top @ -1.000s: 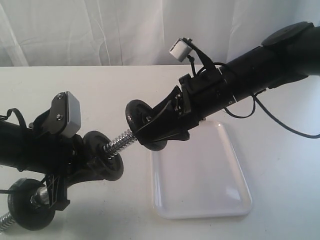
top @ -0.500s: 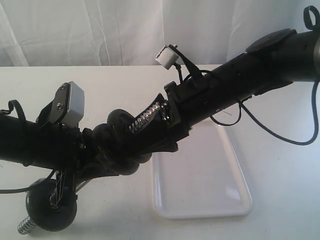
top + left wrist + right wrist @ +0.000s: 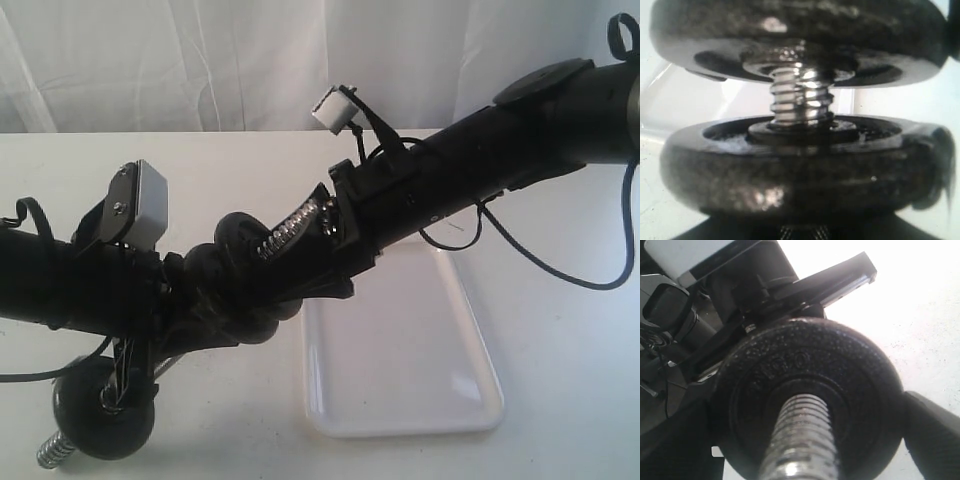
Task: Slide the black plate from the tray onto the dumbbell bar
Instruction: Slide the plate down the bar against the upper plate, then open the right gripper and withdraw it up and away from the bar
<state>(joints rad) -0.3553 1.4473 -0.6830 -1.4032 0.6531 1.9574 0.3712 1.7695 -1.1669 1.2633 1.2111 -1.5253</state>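
The black plate (image 3: pixel 237 240) is threaded onto the dumbbell bar (image 3: pixel 288 232), and the chrome thread sticks out past it toward my right wrist. My right gripper (image 3: pixel 262 258) is shut on the plate's rim. In the right wrist view the black plate (image 3: pixel 810 365) fills the frame, the dumbbell bar (image 3: pixel 800 440) runs through its hole, and a finger (image 3: pixel 932 435) sits at its edge. My left gripper (image 3: pixel 160 340) is shut on the bar's middle. From the left wrist the black plate (image 3: pixel 790 30) sits a short stretch of thread (image 3: pixel 800 100) away from another disc (image 3: pixel 800 170).
The white tray (image 3: pixel 400 400) lies on the table under and right of my right arm. A further black disc (image 3: pixel 100 420) sits at the bar's low end near the table's front left edge. A cable (image 3: pixel 560 265) loops off the right arm.
A second ago the plate was only at the bar's tip. It has since slid down the thread toward the inner disc, and the bar has tilted up. Almost nothing moved in the last half second.
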